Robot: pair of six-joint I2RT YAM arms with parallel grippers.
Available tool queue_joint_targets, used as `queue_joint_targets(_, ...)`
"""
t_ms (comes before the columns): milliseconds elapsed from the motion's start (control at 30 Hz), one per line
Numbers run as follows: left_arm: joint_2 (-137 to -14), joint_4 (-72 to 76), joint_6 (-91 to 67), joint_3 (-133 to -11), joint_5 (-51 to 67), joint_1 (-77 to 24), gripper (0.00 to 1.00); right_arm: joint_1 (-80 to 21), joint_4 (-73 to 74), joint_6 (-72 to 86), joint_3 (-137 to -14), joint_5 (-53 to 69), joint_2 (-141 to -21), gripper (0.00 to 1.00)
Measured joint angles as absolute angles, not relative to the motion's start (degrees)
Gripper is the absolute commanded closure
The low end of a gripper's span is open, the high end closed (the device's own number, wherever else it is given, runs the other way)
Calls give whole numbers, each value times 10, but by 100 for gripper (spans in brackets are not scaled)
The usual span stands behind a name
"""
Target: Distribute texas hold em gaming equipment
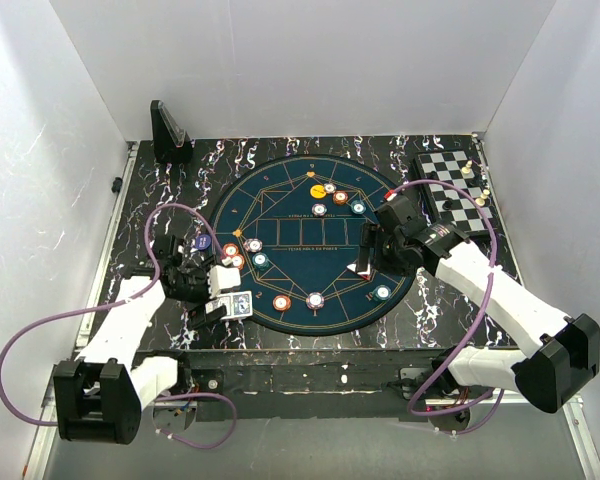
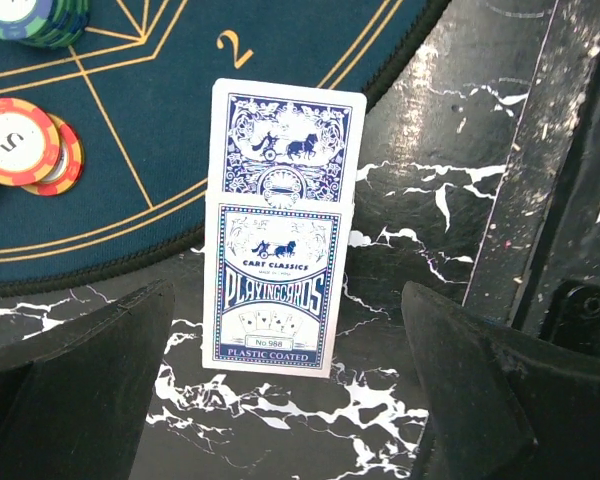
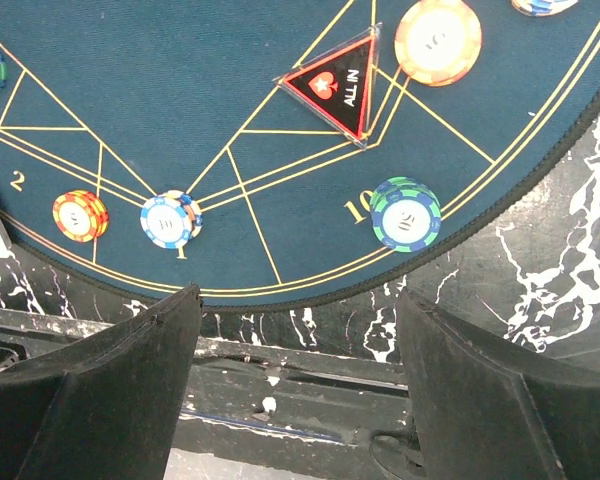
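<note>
Thing in question: we are looking at the card pack, blue back up. It is lying flat, its far end over the edge of the mat and its near end on the marbled table.
Where it lies from the gripper: we are finding it straight ahead of the left gripper, centred between the two fingers and touching neither.
Long axis: we are reading it as running away from the wrist, along the line of reach, so the fingers are flanking the pack's two long sides.
Left gripper: we are keeping its jaws spread as wide as they go, with nothing in them.
Right gripper: we are seeing its jaws wide apart and empty, hanging over the near mat edge. The ALL IN marker and a green chip stack lie beyond it.
Nearer arm: we are judging the left arm far nearer, since the right is working well apart across the mat.
What the next move is turning on: we are judging that a straight descent and a squeeze across the narrow width would take the pack.
</note>
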State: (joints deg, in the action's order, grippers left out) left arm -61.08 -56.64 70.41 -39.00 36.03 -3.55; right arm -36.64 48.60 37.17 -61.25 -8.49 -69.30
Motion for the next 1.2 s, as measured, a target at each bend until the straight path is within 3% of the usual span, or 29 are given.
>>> queue_joint_targets(600, -674, -458, 769, -350, 343, -46, 2, -379, 442, 360, -611, -47, -685, 13)
queue_joint_targets(1200, -719, -480, 776, -377, 324, -70, 2, -379, 435, 357, -611, -43, -685, 13)
